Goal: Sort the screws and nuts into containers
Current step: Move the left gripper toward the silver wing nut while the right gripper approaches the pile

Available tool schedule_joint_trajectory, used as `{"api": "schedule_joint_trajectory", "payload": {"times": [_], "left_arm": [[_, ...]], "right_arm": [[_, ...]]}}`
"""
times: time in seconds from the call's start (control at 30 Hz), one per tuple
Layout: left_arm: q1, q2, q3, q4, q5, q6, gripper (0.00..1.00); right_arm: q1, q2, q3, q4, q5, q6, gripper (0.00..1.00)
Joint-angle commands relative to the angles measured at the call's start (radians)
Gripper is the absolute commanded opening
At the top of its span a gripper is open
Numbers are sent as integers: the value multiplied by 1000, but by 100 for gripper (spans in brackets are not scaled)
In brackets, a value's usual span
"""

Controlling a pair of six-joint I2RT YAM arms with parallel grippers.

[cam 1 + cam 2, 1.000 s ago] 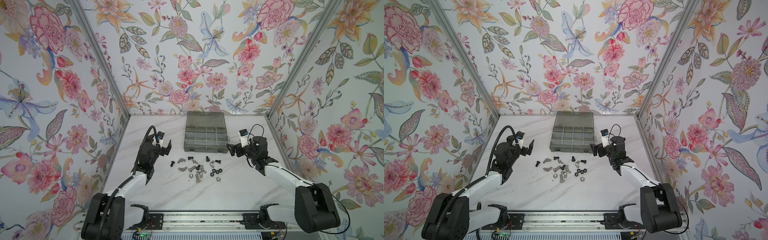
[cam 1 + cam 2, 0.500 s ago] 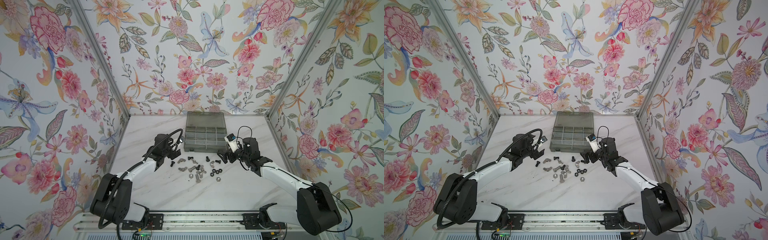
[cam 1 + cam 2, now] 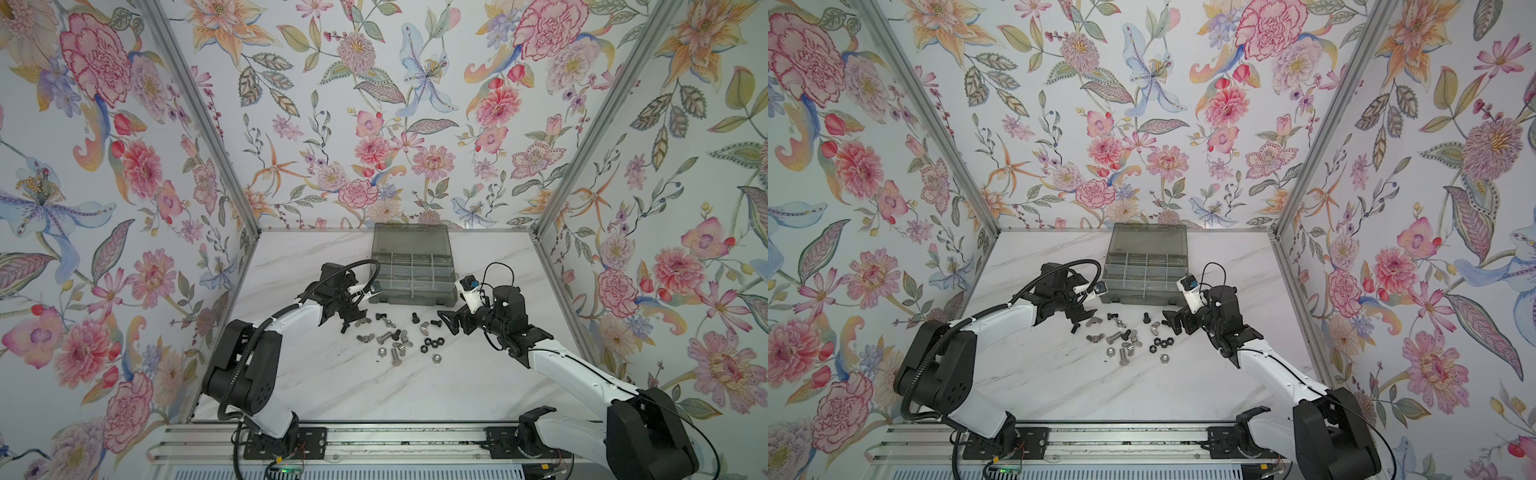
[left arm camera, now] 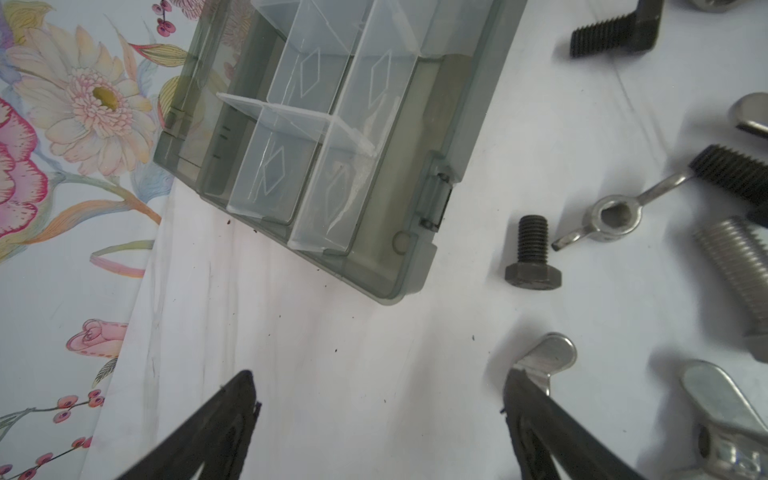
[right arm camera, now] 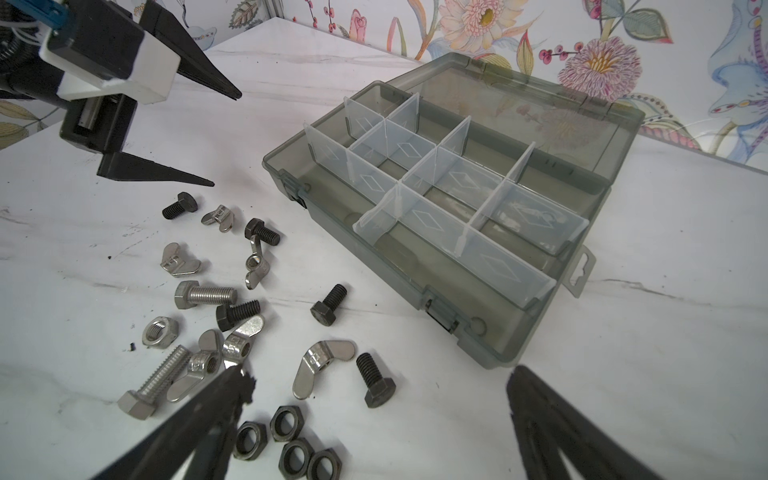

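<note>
The screws and nuts (image 3: 395,340) (image 3: 1125,341) lie loose on the marble in front of the containers, the cells of a smoky-grey organizer box (image 3: 444,291) (image 3: 1177,293) with its lid back. My left gripper (image 3: 351,321) (image 4: 379,382) is open at the heap's left edge. Only bare table lies between its fingers, and one fingertip sits against a silver wing nut (image 4: 548,357), with a black screw (image 4: 533,253) beyond. My right gripper (image 3: 445,322) (image 5: 379,374) is open at the heap's right edge, over a black screw (image 5: 376,380) and a wing nut (image 5: 320,363). Black hex nuts (image 5: 286,444) lie beside one finger.
The box's cells look empty in the right wrist view, divided by thin clear walls (image 5: 415,174). Two long silver screws (image 5: 205,296) (image 5: 156,384) lie in the heap. The left gripper (image 5: 225,138) hovers at the heap's left edge. Floral walls enclose the table on three sides.
Both arms have swung in from beside the box and come down to the heap, left gripper to its left edge, right gripper to its right edge. Both stay open.
</note>
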Motion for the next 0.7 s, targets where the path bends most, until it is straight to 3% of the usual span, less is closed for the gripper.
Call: {"api": "schedule_joint_trajectory", "payload": {"times": [0.0, 0.67], "left_arm": [[-7, 27, 52, -99, 89, 17, 94], [-71, 41, 79, -280, 45, -44, 83]], "right_arm": [[8, -15, -21, 25, 5, 17, 99], [9, 16, -49, 66, 9, 33, 99]]}}
